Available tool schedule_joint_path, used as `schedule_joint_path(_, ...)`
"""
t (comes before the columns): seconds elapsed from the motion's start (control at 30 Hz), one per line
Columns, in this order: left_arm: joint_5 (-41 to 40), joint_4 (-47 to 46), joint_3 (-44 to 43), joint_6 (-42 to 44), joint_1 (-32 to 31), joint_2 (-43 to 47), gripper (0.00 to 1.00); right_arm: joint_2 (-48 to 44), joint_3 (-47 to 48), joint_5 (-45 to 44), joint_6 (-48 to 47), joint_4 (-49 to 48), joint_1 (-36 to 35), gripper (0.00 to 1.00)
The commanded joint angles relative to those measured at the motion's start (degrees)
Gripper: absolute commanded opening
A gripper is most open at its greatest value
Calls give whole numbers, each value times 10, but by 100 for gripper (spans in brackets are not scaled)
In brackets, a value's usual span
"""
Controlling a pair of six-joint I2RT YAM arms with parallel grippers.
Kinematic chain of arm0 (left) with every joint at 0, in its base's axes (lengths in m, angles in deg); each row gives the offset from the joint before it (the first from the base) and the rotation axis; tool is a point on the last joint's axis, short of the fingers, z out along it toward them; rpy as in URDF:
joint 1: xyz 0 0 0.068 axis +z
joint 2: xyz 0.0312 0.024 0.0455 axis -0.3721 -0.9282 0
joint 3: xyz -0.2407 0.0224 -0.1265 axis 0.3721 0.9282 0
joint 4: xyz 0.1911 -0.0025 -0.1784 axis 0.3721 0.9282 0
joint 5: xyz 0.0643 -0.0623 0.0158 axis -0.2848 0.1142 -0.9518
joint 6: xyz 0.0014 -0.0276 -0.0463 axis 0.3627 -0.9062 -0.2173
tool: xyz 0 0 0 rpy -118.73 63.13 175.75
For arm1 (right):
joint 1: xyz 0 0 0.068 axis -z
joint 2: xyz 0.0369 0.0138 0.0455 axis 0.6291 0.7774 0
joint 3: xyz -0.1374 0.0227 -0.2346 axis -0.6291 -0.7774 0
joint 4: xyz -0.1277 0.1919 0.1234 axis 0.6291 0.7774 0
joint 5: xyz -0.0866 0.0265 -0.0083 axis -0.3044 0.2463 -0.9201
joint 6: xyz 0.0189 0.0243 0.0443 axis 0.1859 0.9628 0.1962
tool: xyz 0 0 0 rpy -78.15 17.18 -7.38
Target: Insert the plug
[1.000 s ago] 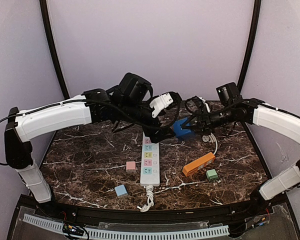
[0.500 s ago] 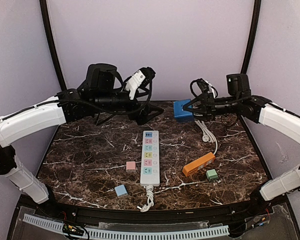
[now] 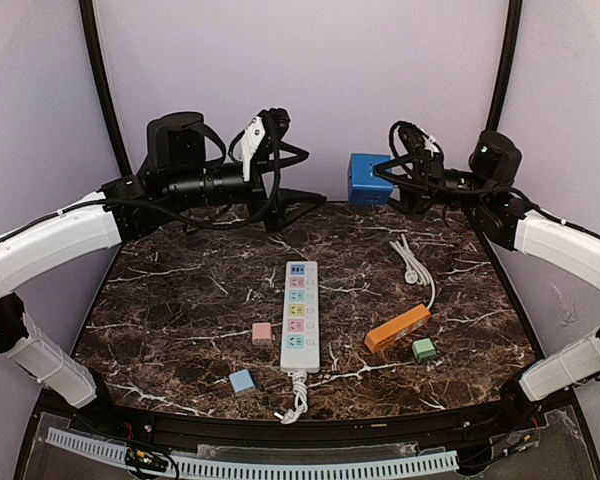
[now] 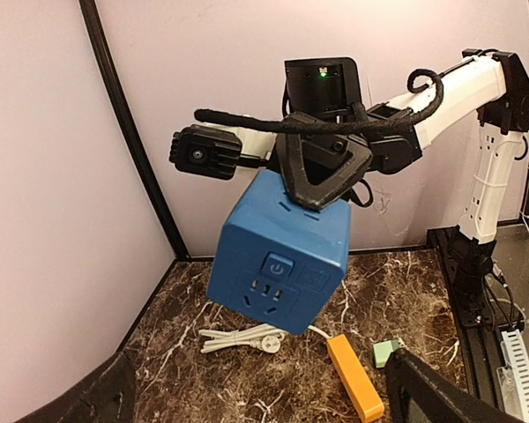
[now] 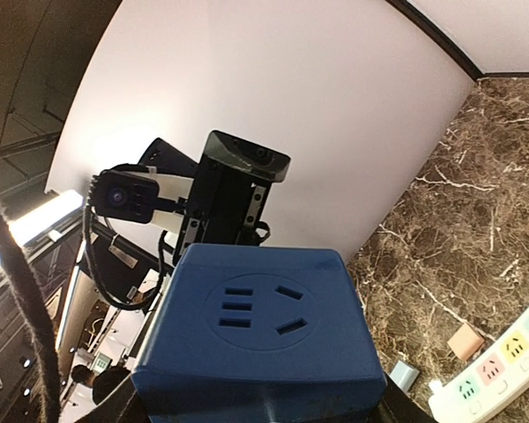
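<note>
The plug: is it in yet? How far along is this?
Done: the right fingers hold the blue socket cube aloft. In hand: nothing else; the left fingers are open, empty. To do: the white plug lies loose on the table, not in any socket.

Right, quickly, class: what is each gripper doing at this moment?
Left gripper: open, holding nothing.
Right gripper: closed on the blue socket cube, held in the air.
</note>
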Motion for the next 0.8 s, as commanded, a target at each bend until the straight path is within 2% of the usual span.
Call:
schedule_joint_path(0.0,39,-22,-16,22,17,2,99,16,3,7,138,-136,3,0)
schedule_joint_path(0.1,48,-19,-31,24,21,-7,99,18,23,-27,142,-65,3,0)
schedule_joint_path(0.3,71,-21,-51,4,26,-15,99,22,-17,-40,296,-222,3,0)
schedule_joint_path(0.5,119,-18,-65,-25,28,-24,99,31,-14,-23,315,-257,-4,0)
schedule_joint_path(0.63,151,-20,-91,-48,28,-45,99,42,-25,-7,356,-332,-13,0)
schedule_joint_path(0.77,149,-28,-104,-55,28,-59,99,47,-30,0,371,-361,-24,0)
